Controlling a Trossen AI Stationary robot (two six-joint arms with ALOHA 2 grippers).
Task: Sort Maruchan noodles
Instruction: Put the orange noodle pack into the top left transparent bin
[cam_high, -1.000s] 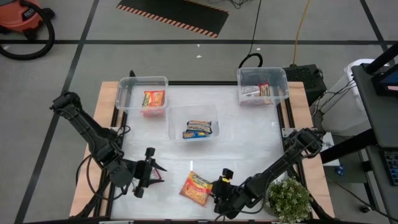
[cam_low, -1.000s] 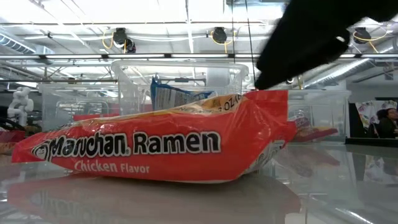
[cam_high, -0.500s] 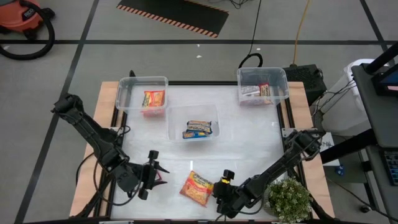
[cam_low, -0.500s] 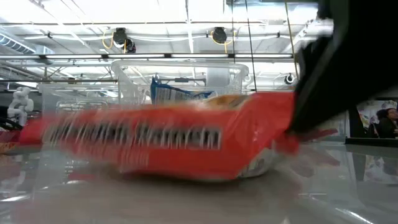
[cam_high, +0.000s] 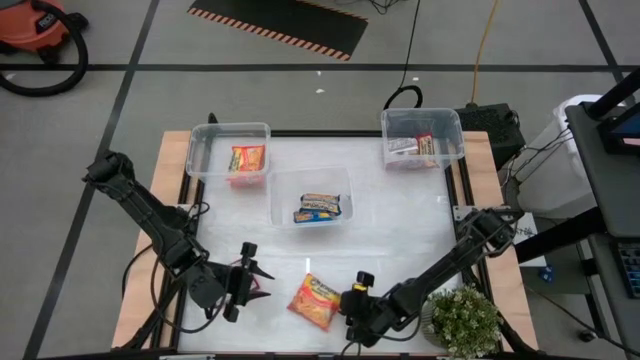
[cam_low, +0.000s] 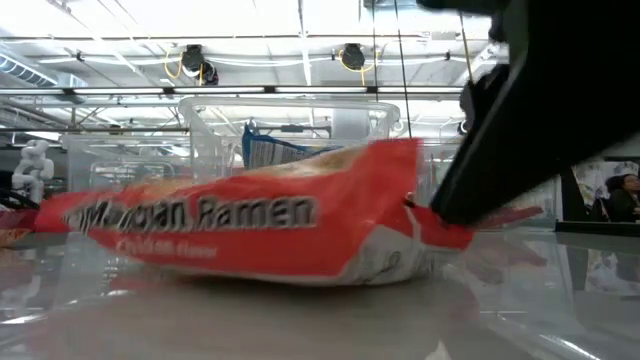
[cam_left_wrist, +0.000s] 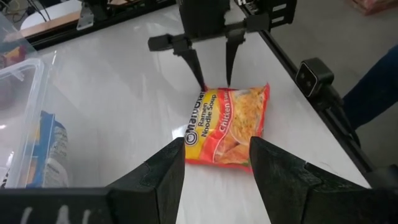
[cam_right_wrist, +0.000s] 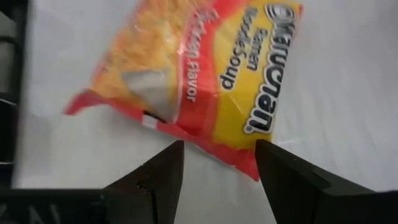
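Right end effector (cam_high: 347, 303), fingers apart, straddles the edge of the Maruchan chicken ramen packet (cam_high: 314, 301) lying flat near the desk's front edge. Left end effector (cam_high: 258, 282) waits just beside it, also apart. Risk: the glossy packet may skid or be pinched only by its seam.

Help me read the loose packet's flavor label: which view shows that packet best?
The left wrist view: the whole chicken packet lies face-up, with the right tool at its edge. Right wrist crops it, low sees one side, high shows it tiny.
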